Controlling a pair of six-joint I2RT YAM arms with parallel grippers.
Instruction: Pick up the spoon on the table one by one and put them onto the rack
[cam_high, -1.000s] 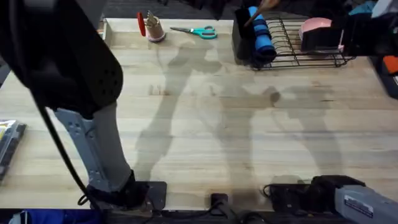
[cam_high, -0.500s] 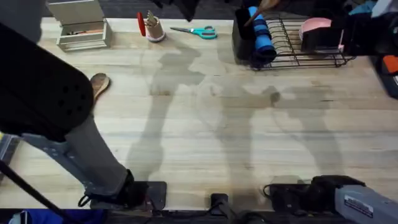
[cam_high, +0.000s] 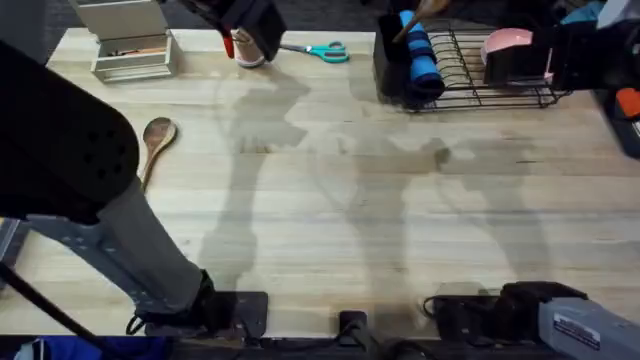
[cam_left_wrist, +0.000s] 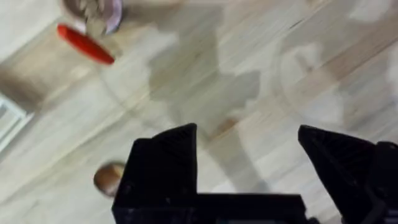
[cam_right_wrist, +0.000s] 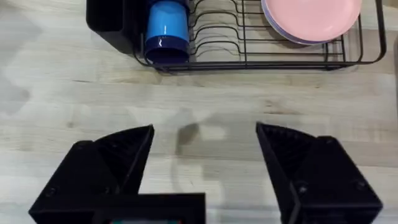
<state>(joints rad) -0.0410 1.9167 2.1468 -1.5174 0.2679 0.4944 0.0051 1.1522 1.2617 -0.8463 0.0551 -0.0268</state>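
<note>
Left end effector (cam_left_wrist: 249, 168) is wide open with nothing between its fingers, hanging over bare surface (cam_high: 400, 220). From its wrist view a spoon (cam_left_wrist: 109, 178) peeks out just beside 1 finger, so I'd guess the open jaws are there because that spoon is the target and it's lining up for a grab (just my read, nothing is touching it).

Overhead, that spoon (cam_high: 155, 140) lies flat near the left side, bowl toward the far edge, handle running back toward the arm's base and partly hidden under the big dark arm. It's well apart from the rack (cam_high: 480, 75), so there's a long carry across the surface ahead.

Right end effector (cam_right_wrist: 205, 155) is open too, empty, parked facing the rack (cam_right_wrist: 249, 43) from the near side. Probably sitting out of the way, or waiting in case a handoff is needed.

The rack sits at the far right, with its black cup (cam_high: 390, 60) at the left end. A brown handle (cam_high: 420, 12) sticks up out of the cup area, which looks like 1 spoon already in place, so that cup is likely where the other 1 goes. A blue cup (cam_right_wrist: 166, 31) and pink plates (cam_right_wrist: 311, 18) take up the slots.

Scissors (cam_high: 318, 50) and a beige box (cam_high: 125, 40) sit along the far edge, not part of this.
</note>
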